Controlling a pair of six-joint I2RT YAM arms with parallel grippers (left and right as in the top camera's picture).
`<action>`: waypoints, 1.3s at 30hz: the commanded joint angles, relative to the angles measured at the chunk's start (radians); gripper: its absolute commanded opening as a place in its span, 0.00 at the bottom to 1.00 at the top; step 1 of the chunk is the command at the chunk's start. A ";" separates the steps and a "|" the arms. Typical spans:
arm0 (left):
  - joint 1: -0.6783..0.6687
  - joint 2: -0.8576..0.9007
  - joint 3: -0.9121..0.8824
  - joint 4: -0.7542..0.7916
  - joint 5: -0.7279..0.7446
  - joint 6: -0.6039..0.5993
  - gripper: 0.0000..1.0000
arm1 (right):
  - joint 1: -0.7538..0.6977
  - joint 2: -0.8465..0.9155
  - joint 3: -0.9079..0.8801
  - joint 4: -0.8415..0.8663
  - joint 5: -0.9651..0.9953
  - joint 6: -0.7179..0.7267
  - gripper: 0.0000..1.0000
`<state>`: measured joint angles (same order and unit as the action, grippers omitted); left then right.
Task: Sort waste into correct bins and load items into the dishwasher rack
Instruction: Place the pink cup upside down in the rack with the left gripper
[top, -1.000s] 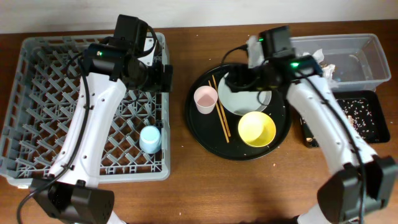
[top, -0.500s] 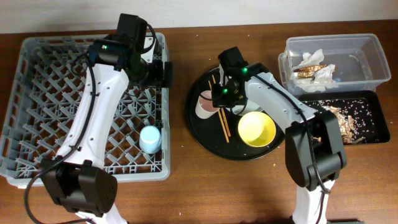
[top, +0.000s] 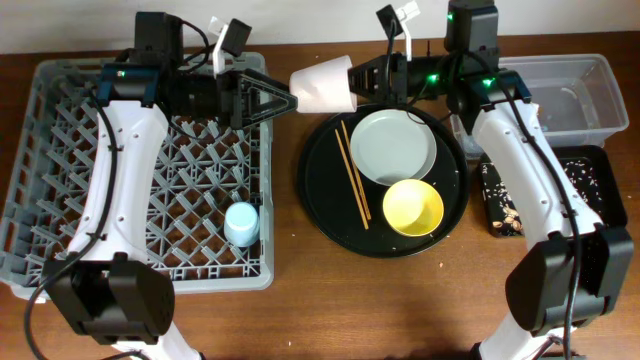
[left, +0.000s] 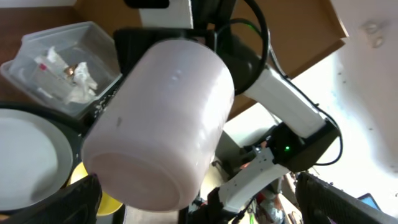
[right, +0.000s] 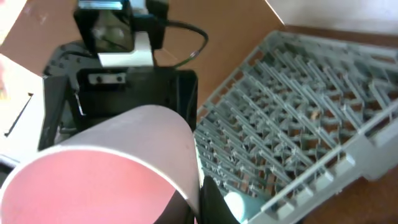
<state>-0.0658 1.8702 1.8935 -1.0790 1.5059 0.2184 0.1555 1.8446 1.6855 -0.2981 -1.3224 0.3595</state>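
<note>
My right gripper (top: 362, 80) is shut on the rim of the small pink cup (top: 322, 88) and holds it on its side in the air, between the grey dishwasher rack (top: 60, 150) and the round black tray (top: 320, 190). The left gripper (top: 285, 98) points at the cup's base with its fingers wide open. In the left wrist view the cup (left: 161, 118) fills the middle, just ahead of the open fingers (left: 74, 199). The right wrist view shows the cup's pink inside (right: 81, 186) with a black finger (right: 214, 205) on its wall. A light-blue cup (top: 241, 222) stands in the rack.
On the round tray lie a white plate (top: 393, 147), a yellow bowl (top: 413, 207) and two wooden chopsticks (top: 353, 176). A clear tub (top: 575, 95) with crumpled napkins is at the far right, and a black rectangular tray (top: 590, 190) with crumbs sits below it.
The right gripper has shut on the pink cup, lifted it off the round tray and carried it left. The left arm has swung round to face the cup.
</note>
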 joint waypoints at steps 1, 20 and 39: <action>-0.011 0.003 0.009 0.010 0.031 0.024 0.99 | 0.009 -0.003 0.013 0.121 -0.089 0.133 0.04; -0.012 0.001 0.010 0.035 0.008 0.011 0.47 | 0.163 0.008 0.013 0.166 0.128 0.142 0.67; -0.105 -0.039 -0.113 -0.253 -1.462 -0.181 0.45 | 0.060 0.008 0.013 -0.679 0.916 -0.121 0.90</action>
<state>-0.1692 1.7458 1.8088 -1.3579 0.0956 0.0715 0.2127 1.8523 1.6997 -0.9619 -0.4591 0.2504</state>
